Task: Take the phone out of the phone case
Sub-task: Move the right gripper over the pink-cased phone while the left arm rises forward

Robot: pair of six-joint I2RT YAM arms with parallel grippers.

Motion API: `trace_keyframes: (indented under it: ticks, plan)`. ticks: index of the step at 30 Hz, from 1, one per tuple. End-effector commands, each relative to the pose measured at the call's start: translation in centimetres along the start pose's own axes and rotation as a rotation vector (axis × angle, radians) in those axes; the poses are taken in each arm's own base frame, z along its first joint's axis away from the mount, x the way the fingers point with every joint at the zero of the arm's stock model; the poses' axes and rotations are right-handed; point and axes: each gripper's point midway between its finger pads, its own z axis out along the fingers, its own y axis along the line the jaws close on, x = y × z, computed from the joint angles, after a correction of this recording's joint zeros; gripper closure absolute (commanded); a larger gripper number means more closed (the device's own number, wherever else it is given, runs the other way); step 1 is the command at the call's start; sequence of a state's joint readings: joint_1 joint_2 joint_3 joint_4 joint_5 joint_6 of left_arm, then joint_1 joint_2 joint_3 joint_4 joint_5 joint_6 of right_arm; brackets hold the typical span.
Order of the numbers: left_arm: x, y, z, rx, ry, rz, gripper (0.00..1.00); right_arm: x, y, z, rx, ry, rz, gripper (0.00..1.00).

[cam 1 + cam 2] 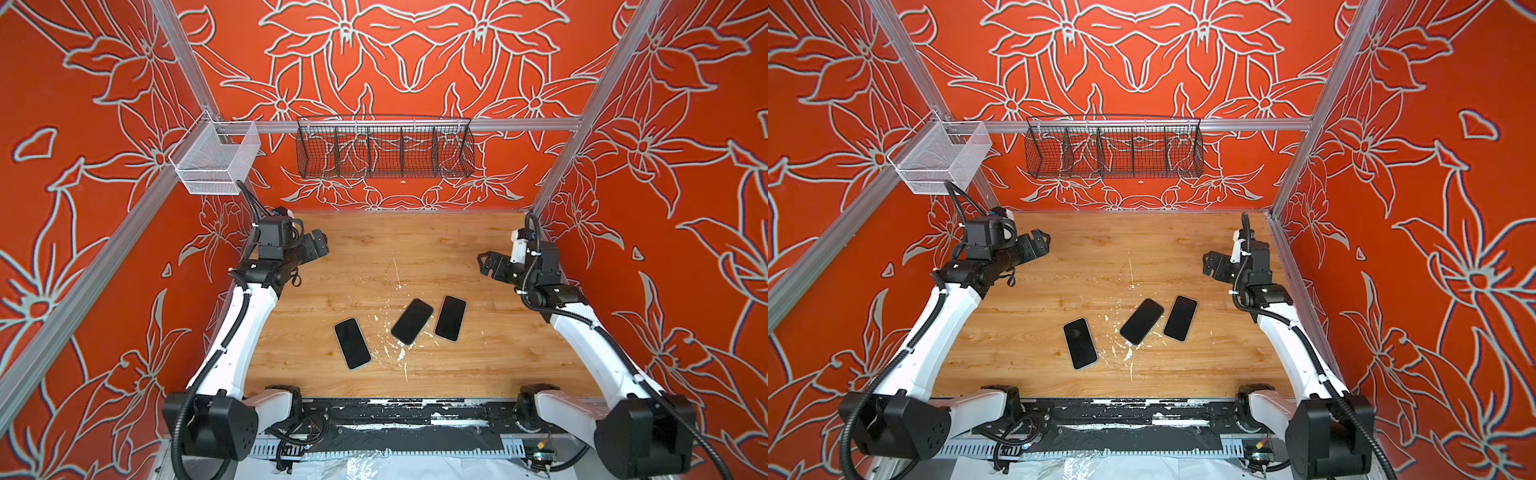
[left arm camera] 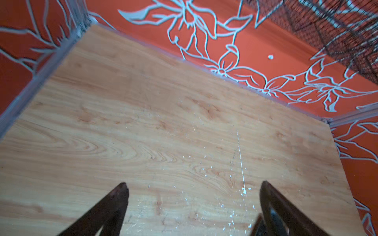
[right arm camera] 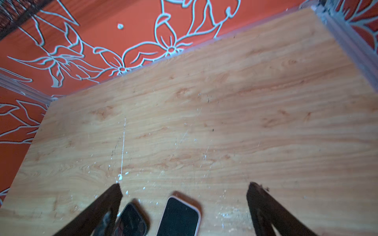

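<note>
Jaws wide apart on the left gripper (image 1: 321, 243), nothing between them, held above the far left corner of the counter (image 1: 457, 249) and pointing toward its middle; in the left wrist view, bare wood and white flecks (image 2: 244, 191) beyond the two dark fingers (image 2: 112, 204). Jaws equally wide apart on the right gripper (image 1: 482, 264), likewise empty, held above the far half of the counter near its right edge, pointing inward. Three phones with dark glossy upper faces flat on the wood in the front half of the counter, well apart from both grippers. Left phone (image 1: 352, 343): closest to the front edge, a little left of centre, light rim, far end tilted slightly toward the left edge. Middle phone (image 1: 412, 321): about on the centre line, dark rim, far end leaning toward the right edge. Right phone (image 1: 450, 318): just beside the middle one, narrow gap between them, pale rim. In the right wrist view, ends of the middle phone (image 3: 133, 222) and the right phone (image 3: 178, 216) between the fingers, the dark one partly behind one finger. Cased or bare: impossible to tell for any of the three. More white flecks scattered between the left and middle phones. Above the far edge, black wire basket (image 1: 384, 149) on the back wall; above the far left corner, white mesh basket (image 1: 216, 160).
</note>
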State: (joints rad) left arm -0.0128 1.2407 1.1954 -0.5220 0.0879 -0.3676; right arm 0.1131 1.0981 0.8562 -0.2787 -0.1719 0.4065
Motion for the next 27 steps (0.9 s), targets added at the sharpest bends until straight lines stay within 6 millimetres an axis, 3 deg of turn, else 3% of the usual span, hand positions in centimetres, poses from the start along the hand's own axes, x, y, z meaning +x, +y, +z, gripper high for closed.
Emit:
trace_keyframes:
  ticks: [1, 4, 7, 12, 19, 27]
  plan:
    - [2.8, -0.4, 1.1, 0.049, 0.142, -0.064, 0.03, 2.8, 0.8, -1.1, 0.077, 0.109, 0.029, 0.02]
    - [2.8, 0.3, 1.2, 0.035, 0.157, -0.103, 0.03, 4.9, 1.7, -1.0, 0.109, 0.167, 0.031, 0.02]
    - [2.5, 0.8, 1.3, 0.065, 0.148, -0.169, 0.03, 6.6, 1.1, -1.3, 0.183, 0.177, 0.055, 0.02]
    - [2.1, 1.5, 1.1, 0.023, 0.138, -0.189, 0.03, 9.3, 2.6, -0.4, 0.126, 0.225, 0.060, 0.02]
    - [3.0, 1.0, 2.2, 0.057, 0.197, -0.216, 0.03, 10.8, 3.4, 0.5, 0.191, 0.249, 0.019, 0.02]
    - [4.0, 0.0, 2.1, 0.101, 0.224, -0.187, 0.03, 11.6, 4.1, 1.5, 0.272, 0.270, 0.042, 0.06]
